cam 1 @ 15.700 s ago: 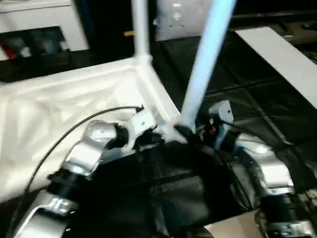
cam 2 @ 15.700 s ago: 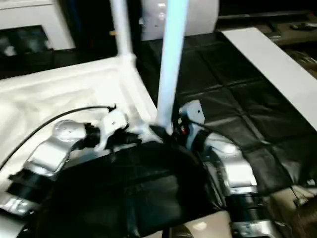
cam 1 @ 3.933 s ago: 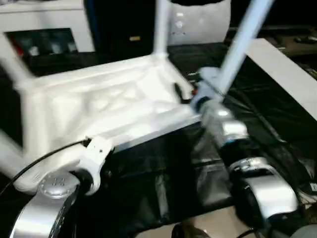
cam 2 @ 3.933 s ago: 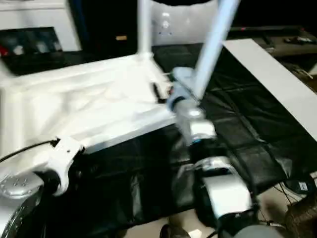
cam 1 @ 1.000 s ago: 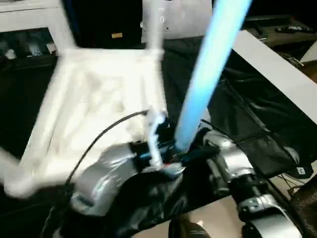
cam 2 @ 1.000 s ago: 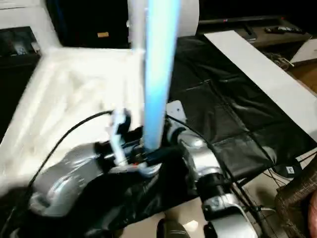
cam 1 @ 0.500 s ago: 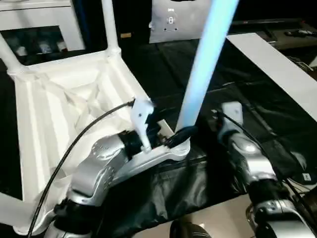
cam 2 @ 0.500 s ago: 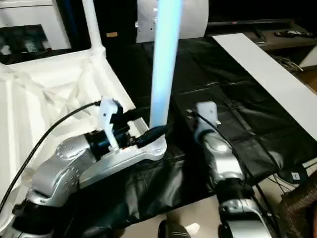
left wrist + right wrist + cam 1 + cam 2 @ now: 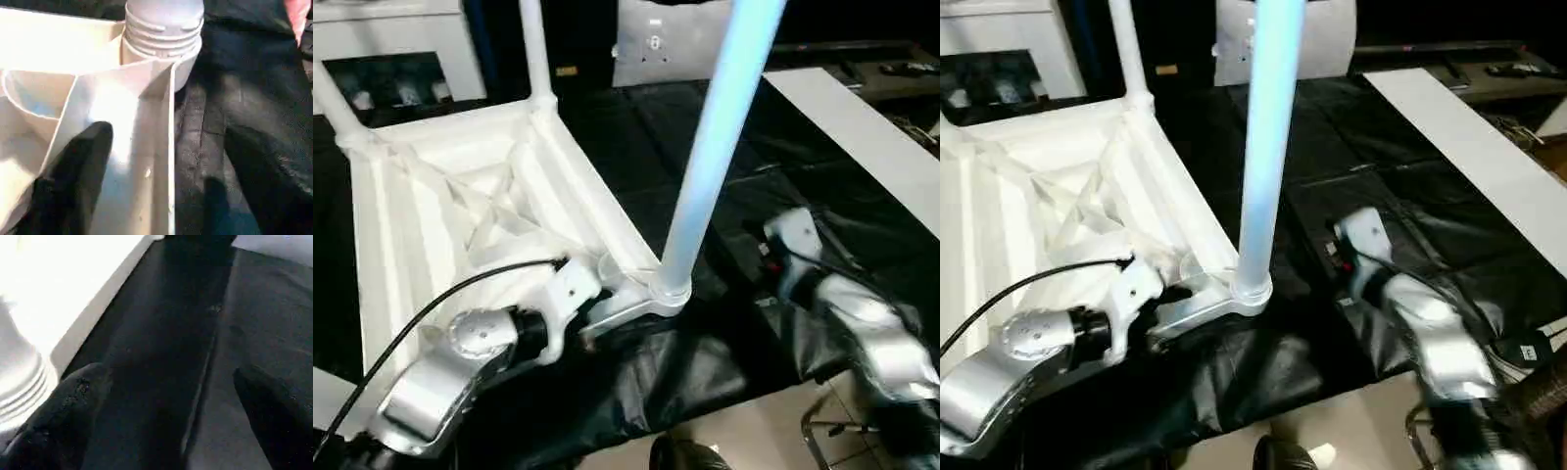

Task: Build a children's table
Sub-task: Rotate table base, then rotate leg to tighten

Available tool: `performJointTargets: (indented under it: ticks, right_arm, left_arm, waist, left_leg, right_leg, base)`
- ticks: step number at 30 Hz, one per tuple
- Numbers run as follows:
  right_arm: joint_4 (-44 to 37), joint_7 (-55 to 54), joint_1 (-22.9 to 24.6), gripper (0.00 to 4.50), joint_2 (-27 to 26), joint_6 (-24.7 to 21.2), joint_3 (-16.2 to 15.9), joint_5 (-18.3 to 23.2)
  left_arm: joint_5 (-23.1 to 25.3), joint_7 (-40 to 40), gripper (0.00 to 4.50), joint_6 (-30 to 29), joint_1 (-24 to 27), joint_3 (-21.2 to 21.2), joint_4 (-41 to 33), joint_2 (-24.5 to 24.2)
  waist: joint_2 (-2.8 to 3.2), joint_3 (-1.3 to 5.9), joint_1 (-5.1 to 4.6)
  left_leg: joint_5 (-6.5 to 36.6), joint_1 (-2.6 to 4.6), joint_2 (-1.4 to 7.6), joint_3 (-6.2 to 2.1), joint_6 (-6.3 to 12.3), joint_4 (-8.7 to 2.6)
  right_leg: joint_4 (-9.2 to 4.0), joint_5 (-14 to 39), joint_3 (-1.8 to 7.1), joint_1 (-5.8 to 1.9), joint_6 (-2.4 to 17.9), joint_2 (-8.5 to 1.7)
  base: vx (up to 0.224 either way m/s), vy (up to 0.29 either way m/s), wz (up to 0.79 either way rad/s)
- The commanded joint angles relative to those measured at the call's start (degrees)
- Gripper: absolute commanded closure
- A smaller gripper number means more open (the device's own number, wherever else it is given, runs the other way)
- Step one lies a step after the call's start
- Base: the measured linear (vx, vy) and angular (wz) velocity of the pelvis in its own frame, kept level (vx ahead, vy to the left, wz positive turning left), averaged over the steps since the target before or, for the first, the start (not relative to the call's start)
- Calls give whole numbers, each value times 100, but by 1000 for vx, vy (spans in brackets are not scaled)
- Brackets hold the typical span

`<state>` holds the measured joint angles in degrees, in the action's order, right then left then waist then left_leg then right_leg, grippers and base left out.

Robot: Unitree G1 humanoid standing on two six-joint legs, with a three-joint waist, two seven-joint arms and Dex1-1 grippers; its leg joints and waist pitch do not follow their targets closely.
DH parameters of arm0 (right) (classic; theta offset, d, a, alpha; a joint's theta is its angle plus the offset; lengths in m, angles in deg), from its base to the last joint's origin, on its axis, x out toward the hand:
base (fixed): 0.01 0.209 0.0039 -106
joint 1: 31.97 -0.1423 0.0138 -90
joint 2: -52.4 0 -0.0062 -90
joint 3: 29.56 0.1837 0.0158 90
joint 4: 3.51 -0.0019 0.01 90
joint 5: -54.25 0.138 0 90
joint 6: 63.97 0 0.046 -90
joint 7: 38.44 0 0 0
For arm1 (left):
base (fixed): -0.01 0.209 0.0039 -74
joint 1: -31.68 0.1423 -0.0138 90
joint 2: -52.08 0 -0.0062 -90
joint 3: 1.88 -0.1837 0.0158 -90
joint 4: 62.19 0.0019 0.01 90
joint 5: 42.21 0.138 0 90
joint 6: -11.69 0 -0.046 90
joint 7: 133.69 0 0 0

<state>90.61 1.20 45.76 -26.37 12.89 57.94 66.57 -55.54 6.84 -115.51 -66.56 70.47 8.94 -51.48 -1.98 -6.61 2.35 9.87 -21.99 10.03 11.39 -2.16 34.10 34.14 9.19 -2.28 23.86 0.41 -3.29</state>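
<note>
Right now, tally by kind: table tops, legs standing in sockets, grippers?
Table top: 1
Legs standing in corner sockets: 4 (near, far, far left, near left)
Grippers: 2 (left gripper, right gripper)
Total: 7

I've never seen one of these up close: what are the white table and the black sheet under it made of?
The table top and its leg look like moulded plastic, smooth and slightly glossy, with cast ribs underneath and screw threads at the leg's base. The black sheet looks like thin, shiny plastic film or coated fabric, judging by its creases.
</note>
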Motion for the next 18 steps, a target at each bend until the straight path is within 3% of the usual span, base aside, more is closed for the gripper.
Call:
performJointTargets:
  ticks: [1, 3, 4, 6, 11, 18]
  right_arm:
    - [-388, 299, 142, 0, 151, -168, 0, 158]
    - [-661, 482, 272, 0, 263, -259, -34, 263]
    - [-971, 582, 412, 0, 364, -386, -93, 337]
    - [-1268, 627, 550, 0, 440, -523, -147, 411]
    - [-1519, 576, 680, 0, 475, -716, -178, 399]
    - [-1651, 559, 693, 0, 538, -900, -192, 350]
  left_arm:
    - [71, 224, 79, -254, -6, -40, -163, 36]
    - [134, 342, 110, -346, -28, -33, -186, 107]
    - [152, 426, 110, -423, -39, -21, -211, 190]
    - [143, 521, 134, -492, -44, 2, -230, 299]
    - [25, 512, 168, -668, -50, -22, -343, 327]
    - [96, 522, 225, -1021, -155, -137, -507, 187]
  waist:
    - [13, 317, 11]
    - [4, 324, 1]
    - [48, 314, 7]
    - [9, 305, -6]
    - [2, 294, -31]
    - [9, 292, -31]
  left_leg:
    - [1749, 141, 308, -177, 84, -458]
    - [1777, 137, 295, -184, 109, -447]
    - [1789, 137, 298, -195, 104, -453]
    - [1798, 125, 288, -196, 124, -450]
    - [1894, 133, 283, -222, 116, -445]
    - [1919, 130, 282, -228, 99, -453]
  right_leg:
    - [-495, 2507, 271, -203, 731, -398]
    - [-516, 2669, 258, -198, 701, -403]
    - [-524, 2714, 261, -193, 695, -417]
    - [-548, 2847, 256, -193, 600, -401]
    - [-598, 3185, 238, -153, 508, -413]
    - [-599, 3118, 237, -151, 499, -410]
  base:
    - [0, 0, 0]
    - [0, 0, 0]
    - [0, 0, 0]
    - [0, 0, 0]
    - [0, 0, 0]
    - [0, 0, 0]
